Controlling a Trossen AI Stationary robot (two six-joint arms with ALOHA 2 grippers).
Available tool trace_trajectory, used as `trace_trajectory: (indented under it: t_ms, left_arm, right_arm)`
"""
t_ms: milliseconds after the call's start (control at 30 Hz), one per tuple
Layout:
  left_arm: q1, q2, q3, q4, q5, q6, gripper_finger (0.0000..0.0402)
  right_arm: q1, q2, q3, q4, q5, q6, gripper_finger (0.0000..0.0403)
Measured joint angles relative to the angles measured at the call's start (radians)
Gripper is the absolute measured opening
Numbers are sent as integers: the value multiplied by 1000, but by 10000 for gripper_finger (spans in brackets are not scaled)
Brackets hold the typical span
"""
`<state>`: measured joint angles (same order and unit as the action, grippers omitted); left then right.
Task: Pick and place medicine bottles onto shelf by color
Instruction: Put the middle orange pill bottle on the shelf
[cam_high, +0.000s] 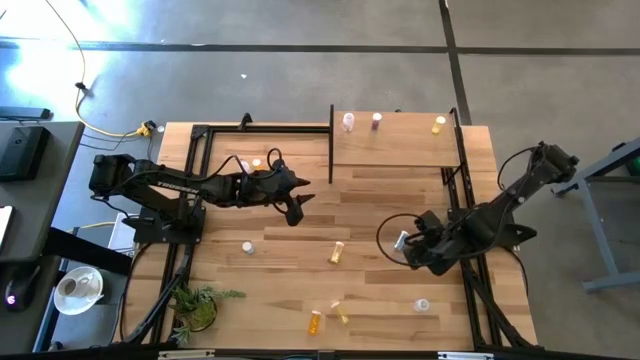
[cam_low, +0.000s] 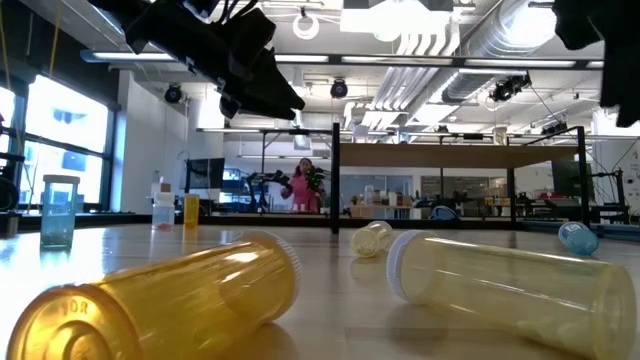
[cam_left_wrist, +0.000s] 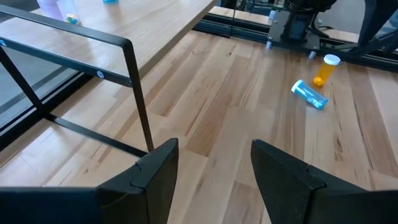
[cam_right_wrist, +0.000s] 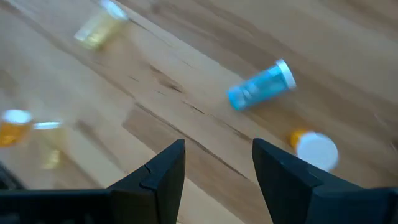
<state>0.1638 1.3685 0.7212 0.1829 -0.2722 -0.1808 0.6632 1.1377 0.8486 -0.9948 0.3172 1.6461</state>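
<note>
Already three medicine bottles stand on the shelf (cam_high: 400, 150), the light-wood board at the far side of the table: a pale pink bottle (cam_high: 348, 122), a purple one (cam_high: 377, 120) just beside it, and a yellow one (cam_high: 438, 125) well apart, toward the shelf's right end. That looks like the start of sorting by color, though most of the work is left.

On the tabletop (cam_high: 300, 250) several bottles wait. A white-capped bottle (cam_high: 248, 247) stands left of centre, a yellow bottle (cam_high: 337, 252) lies near the middle, an orange bottle (cam_high: 316, 321) and another yellow one (cam_high: 341, 313) lie near the front edge, and a bluish bottle (cam_high: 422, 304) lies by the right gripper. One more orange-looking bottle (cam_high: 256, 163) stands at the far left, behind the left arm. In the low view the two nearest bottles, orange (cam_low: 160, 300) and yellow (cam_low: 510, 285), lie on their sides.

Neither pincer has hold of anything. The left gripper (cam_high: 297, 205) hangs over bare table just left of the shelf's front corner, its fingers (cam_left_wrist: 155, 168) parted and empty. The right gripper (cam_high: 408, 242) hovers over the right half of the table, fingers (cam_right_wrist: 165, 165) likewise parted with nothing between them; its wrist view shows a blue bottle (cam_right_wrist: 260, 84) lying ahead and an orange one (cam_right_wrist: 314, 149) beside it, so a pick on that side seems the likely step in hand.
</note>
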Motion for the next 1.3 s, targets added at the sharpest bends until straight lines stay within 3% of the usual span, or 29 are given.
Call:
trace_trajectory:
  t_ms: [367, 733, 1300]
  left_arm:
    - [0, 0, 0, 0, 0, 0, 193]
    - [0, 0, 0, 1, 0, -2, 191]
    - [1, 0, 0, 2, 0, -26, 191]
  right_arm:
    - [42, 126, -1, -59, -130, 119, 178]
    - [117, 251, -1, -116, -131, 242, 178]
    - [142, 381, -1, -168, -60, 235, 178]
